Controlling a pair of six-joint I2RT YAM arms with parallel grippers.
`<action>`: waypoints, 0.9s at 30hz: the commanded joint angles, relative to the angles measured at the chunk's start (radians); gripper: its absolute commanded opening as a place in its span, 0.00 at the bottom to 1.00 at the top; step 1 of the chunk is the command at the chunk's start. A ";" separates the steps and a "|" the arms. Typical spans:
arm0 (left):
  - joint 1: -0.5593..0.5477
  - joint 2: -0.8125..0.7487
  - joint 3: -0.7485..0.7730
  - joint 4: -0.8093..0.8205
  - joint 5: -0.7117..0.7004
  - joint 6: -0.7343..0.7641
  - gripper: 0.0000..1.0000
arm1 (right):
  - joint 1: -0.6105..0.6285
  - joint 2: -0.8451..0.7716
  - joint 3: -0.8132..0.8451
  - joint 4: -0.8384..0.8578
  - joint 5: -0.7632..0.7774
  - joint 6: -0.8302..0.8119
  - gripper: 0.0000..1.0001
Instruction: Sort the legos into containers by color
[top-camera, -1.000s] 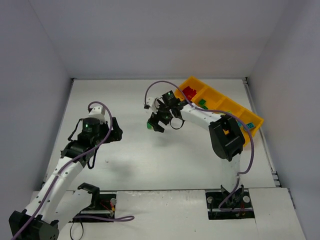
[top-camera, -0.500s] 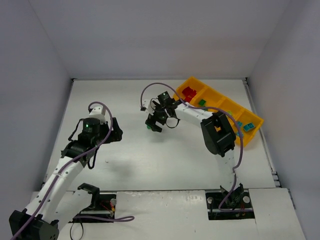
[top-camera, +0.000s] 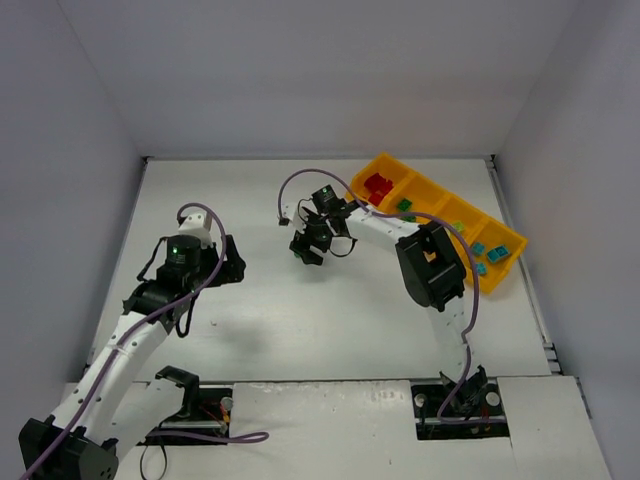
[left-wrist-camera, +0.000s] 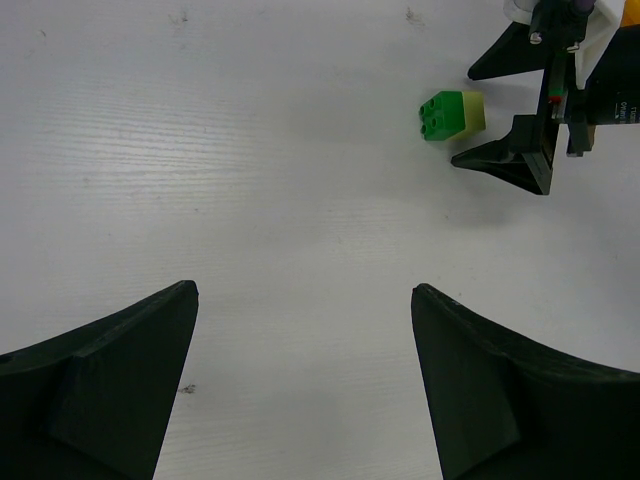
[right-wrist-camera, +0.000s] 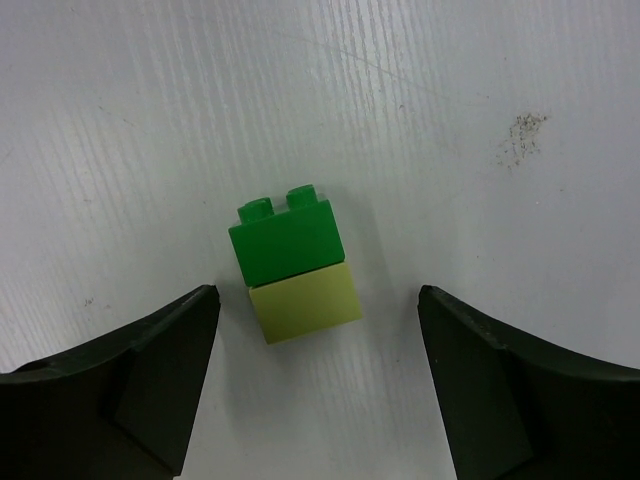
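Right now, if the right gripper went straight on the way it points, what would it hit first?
Likely the green brick and the pale brick touching it, lying on the table between the open fingers of the right gripper. Its height above them is unclear.

Bright, even light, soft faint shadows, sharp focus throughout.

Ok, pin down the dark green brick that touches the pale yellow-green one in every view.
Top external: cannot be made out; the right claw covers that spot.
Left wrist: green brick at upper right, at the mouth of that claw.
Right wrist: green brick at centre, with the pale brick touching its lower edge.
Shared landmark: the right claw.
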 joint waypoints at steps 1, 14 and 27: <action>-0.002 0.001 0.033 0.038 -0.010 0.015 0.81 | 0.003 -0.007 0.029 -0.004 -0.012 -0.018 0.75; -0.002 0.001 0.034 0.038 -0.006 0.017 0.81 | 0.000 -0.020 -0.009 -0.004 -0.020 0.024 0.34; 0.001 -0.005 0.082 0.101 0.204 -0.052 0.81 | 0.055 -0.328 -0.219 0.071 0.003 0.194 0.00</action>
